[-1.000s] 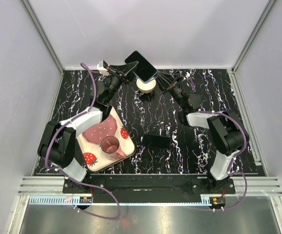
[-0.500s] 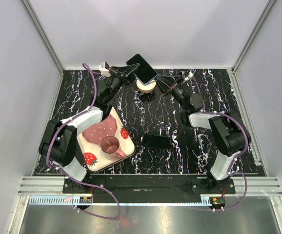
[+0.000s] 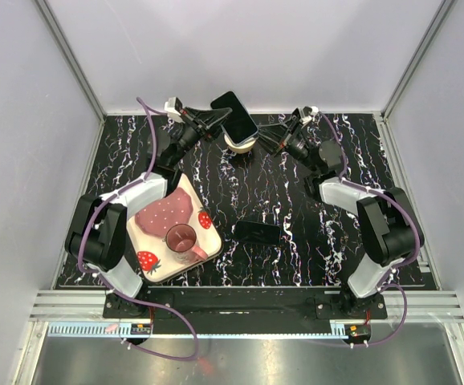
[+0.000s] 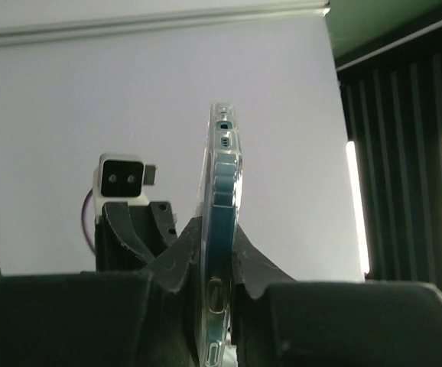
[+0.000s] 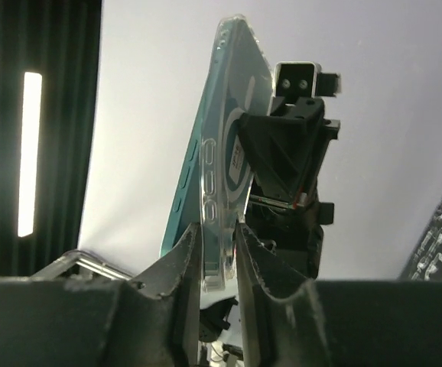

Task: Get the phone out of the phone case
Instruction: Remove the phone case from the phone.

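A blue phone (image 3: pixel 234 115) in a clear case is held in the air over the table's far edge. My left gripper (image 3: pixel 216 122) is shut on it from the left. In the left wrist view the phone (image 4: pixel 222 168) stands edge-on between the fingers of the left gripper (image 4: pixel 215 229), with the clear case (image 4: pixel 205 176) on its left side. My right gripper (image 3: pixel 262 135) reaches in from the right. In the right wrist view its jaws (image 5: pixel 217 229) straddle the lower corner of the case (image 5: pixel 222 153), slightly parted, with a thin gap at the right finger (image 5: pixel 253 252).
A white tape roll (image 3: pixel 240 143) sits on the table under the phone. A strawberry plate (image 3: pixel 156 241) with a dark red cup (image 3: pixel 182 238) lies at the front left. A flat black rectangle (image 3: pixel 258 233) lies at mid-table. White walls close the back and sides.
The phone and left gripper have shifted slightly down and toward the front. The right arm has swung outward to the right, and its jaws have loosened on the case corner.
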{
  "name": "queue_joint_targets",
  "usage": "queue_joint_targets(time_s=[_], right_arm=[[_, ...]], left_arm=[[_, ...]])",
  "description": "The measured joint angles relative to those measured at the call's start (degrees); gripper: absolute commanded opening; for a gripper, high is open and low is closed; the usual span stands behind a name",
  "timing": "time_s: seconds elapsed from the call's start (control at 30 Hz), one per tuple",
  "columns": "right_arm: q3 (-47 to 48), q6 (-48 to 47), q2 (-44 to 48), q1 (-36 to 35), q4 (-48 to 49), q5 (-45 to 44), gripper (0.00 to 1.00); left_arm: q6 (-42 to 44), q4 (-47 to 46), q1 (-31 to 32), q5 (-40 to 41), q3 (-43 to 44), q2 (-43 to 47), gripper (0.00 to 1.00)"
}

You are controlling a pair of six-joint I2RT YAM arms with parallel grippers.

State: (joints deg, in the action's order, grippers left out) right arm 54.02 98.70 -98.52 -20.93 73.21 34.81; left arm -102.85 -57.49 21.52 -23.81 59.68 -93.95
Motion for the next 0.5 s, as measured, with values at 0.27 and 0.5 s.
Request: queue_joint_targets(time_s=[0.27,0.5], right_arm=[[2.82,-5.73,1.03,0.26,-9.38,8.44,0.3],[6.36,-6.36,-1.18,0.37,-10.69,12.26,0.26]], left_arm=[[4.37,0.48,-0.02,-7.72,0.5,-0.31,0.0],[8.39,1.9,0.0,-10.78,2.23,-0.42,0.0]])
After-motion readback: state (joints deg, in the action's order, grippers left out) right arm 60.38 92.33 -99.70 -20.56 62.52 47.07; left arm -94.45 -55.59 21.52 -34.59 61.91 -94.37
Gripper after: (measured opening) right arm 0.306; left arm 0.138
